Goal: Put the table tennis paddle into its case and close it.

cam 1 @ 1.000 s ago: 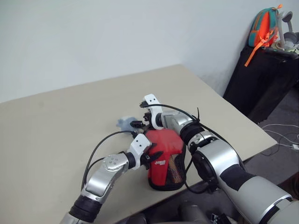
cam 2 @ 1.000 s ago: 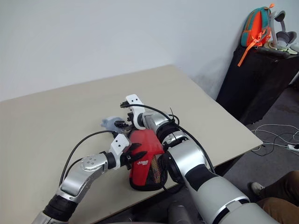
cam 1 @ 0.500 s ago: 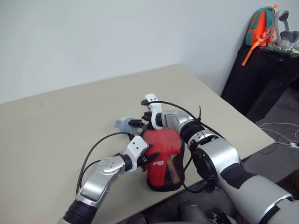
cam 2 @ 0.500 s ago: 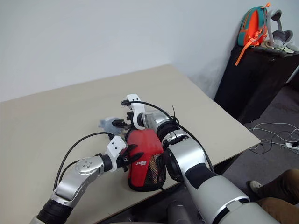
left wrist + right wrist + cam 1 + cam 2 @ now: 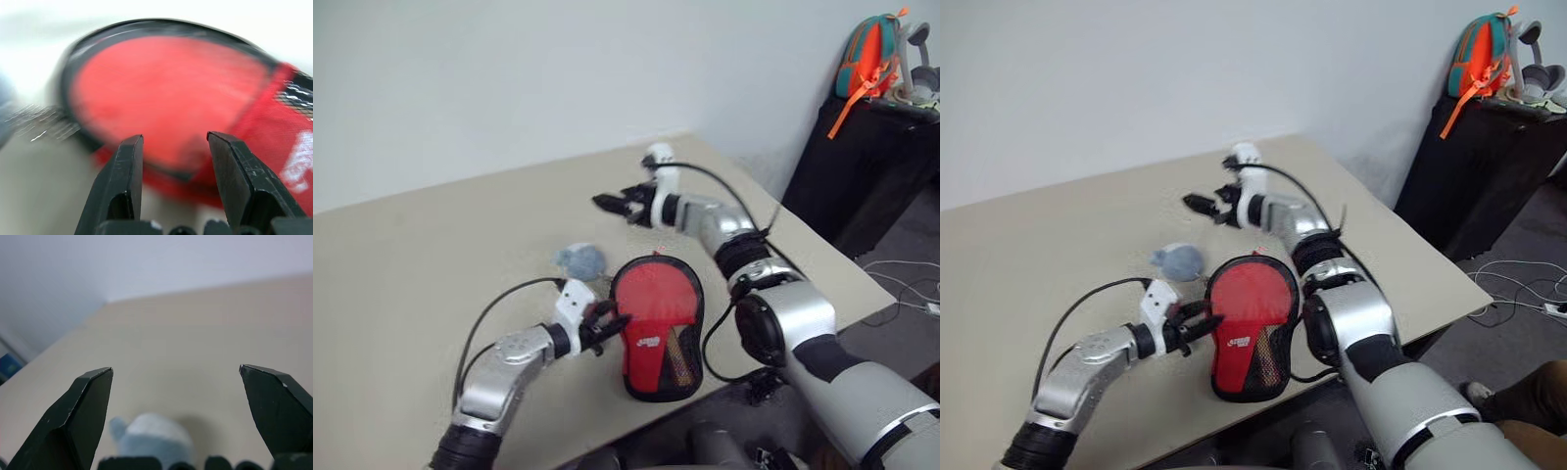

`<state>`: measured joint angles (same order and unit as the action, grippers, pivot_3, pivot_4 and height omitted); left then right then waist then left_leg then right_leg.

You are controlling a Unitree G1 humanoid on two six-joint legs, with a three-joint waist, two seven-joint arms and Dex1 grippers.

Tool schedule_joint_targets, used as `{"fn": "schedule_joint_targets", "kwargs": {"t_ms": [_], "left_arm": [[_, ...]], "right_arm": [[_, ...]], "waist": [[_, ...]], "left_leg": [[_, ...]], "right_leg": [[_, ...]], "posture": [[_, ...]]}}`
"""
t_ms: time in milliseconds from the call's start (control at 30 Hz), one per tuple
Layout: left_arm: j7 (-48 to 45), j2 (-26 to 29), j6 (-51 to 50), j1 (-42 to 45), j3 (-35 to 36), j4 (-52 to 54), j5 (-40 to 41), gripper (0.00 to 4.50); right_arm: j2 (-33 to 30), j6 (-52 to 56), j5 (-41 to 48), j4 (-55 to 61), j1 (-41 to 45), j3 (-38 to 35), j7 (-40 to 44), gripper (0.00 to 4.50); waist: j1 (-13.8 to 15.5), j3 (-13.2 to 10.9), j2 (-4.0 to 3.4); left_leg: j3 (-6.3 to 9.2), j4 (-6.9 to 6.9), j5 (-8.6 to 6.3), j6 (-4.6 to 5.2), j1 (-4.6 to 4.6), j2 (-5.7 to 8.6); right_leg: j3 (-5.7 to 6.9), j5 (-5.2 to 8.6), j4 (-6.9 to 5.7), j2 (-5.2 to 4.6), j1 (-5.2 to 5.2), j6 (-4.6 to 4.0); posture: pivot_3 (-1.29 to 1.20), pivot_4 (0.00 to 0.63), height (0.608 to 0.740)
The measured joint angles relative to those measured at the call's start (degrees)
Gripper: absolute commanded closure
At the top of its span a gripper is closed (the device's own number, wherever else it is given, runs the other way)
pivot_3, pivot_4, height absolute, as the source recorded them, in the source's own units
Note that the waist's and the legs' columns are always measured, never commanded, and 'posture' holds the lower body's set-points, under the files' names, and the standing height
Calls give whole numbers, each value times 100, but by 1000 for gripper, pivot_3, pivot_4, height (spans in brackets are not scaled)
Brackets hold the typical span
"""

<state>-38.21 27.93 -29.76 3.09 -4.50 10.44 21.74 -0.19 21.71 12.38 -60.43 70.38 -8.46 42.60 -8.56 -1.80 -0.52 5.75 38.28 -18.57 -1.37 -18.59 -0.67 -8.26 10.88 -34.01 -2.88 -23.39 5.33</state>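
Left eye view: the case (image 5: 657, 328) lies flat at lower centre of the frame, near the front edge of the bench (image 5: 431, 255). The table tennis paddle (image 5: 653, 296) sits inside it, its red face filling the round end, black rim around it. The left end effector (image 5: 604, 324) is just left of the case, fingers parted, gripping nothing. The right end effector (image 5: 612, 204) is at upper centre, above the bench, jaws spread wide and empty. A small grey-blue object (image 5: 578, 260) rests on the bench above and left of the case.

Versus one second ago: the right end effector has lifted off the case top and moved toward the upper part of the frame; the left end effector has backed off to the left, a fingertip still over the red part's left edge.

Left wrist view: red paddle face beyond the parted fingers (image 5: 122, 181); contact not resolvable.

Right wrist view: wide-spread fingers (image 5: 78, 416), grey-blue object low between them, bare bench beyond.
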Motion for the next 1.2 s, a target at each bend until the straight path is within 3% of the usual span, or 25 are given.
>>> {"fn": "schedule_joint_targets", "kwargs": {"t_ms": [167,267,500,900,1200], "left_arm": [[43,27,-1002,697,313,-173,384,2353],[106,-238,-1607,1008,195,-489,431,2353],[356,-636,-2114,1492,68,-854,400,2353],[565,-488,-2862,1629,912,-1126,828,2353],[768,-797,-3168,1950,1167,-1670,868,2353]], "right_arm": [[-366,620,211,1199,-819,-99,-92,0],[-433,995,299,1768,-1285,-154,-372,0],[-541,1495,513,2672,-1844,-224,-872,0],[-627,1616,677,2953,-2151,-242,-1285,0],[-601,1559,690,2947,-2155,-200,-1388,0]], "waist": [[-50,-2,-4],[-45,-3,-7],[-15,-3,-7],[-17,-3,-6],[-11,-3,-5]], "left_leg": [[-4,-4,0,0,7,0],[-2,-5,0,0,5,0],[-2,-1,1,-1,8,1],[-4,-1,0,-1,8,1],[-3,-1,1,-1,6,1]], "right_leg": [[-1,0,0,1,1,0],[-1,-2,-2,1,-1,-2],[-2,-2,-4,1,4,-3],[-4,-2,-1,0,3,-2],[-3,-3,2,0,3,-3]], "posture": [[0,0,740],[0,0,740],[0,0,740],[0,0,740],[0,0,740]]}}
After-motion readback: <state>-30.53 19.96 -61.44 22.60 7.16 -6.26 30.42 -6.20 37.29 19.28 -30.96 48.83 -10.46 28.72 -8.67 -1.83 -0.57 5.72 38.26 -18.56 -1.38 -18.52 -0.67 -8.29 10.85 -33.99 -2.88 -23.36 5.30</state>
